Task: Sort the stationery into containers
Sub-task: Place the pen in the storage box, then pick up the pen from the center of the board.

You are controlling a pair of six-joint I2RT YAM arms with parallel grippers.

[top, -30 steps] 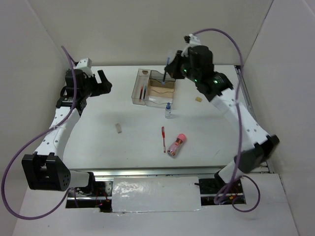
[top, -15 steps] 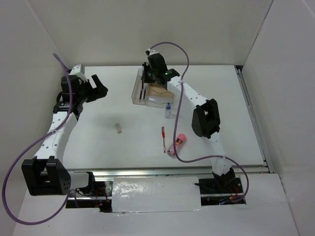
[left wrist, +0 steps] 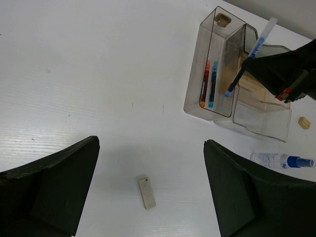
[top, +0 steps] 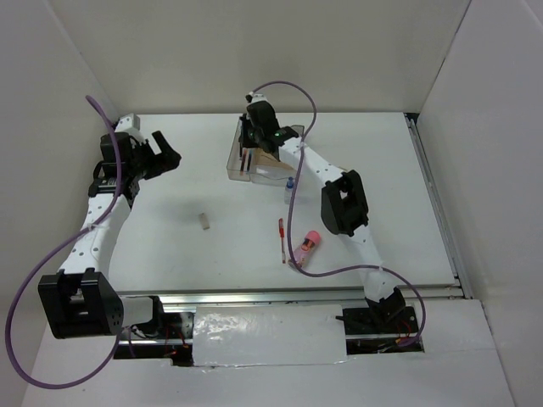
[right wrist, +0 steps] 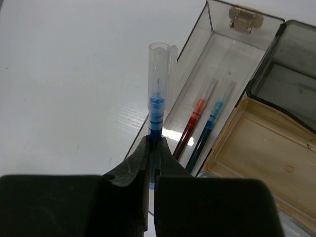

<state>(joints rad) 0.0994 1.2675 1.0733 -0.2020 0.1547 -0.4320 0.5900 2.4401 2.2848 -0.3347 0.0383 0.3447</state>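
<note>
Nearest the arm bases, well short of the organizer tray [left wrist: 193, 69]: a stubby pink tube [top: 305, 248] on its side on the table [top: 170, 254], a thin red pen [top: 282, 240] just beside it on the left. Further in, off the tray's near-left and well apart from it: a small beige block [left wrist: 146, 193], flat on the table. Just beside the tray's near-right corner: a tiny clear bottle [left wrist: 276, 159], standing upright, blue cap on top. Near the tray's right side: a second beige block [left wrist: 304, 122]. Inside the tray's long narrow compartment: an orange-red refill pen [left wrist: 205, 84] and a teal-blue refill pen [left wrist: 213, 84], side by side, lengthwise. Above the tray: the right gripper [right wrist: 152, 148], clenched on a clear-capped blue pen [right wrist: 158, 108], tilted, lower tip down by the wall between the narrow compartment and the wider ones; touching or not, impossible to tell. Well to the tray's left, over bare table: the left gripper [left wrist: 150, 145], fingers spread wide, grasping nothing.
</note>
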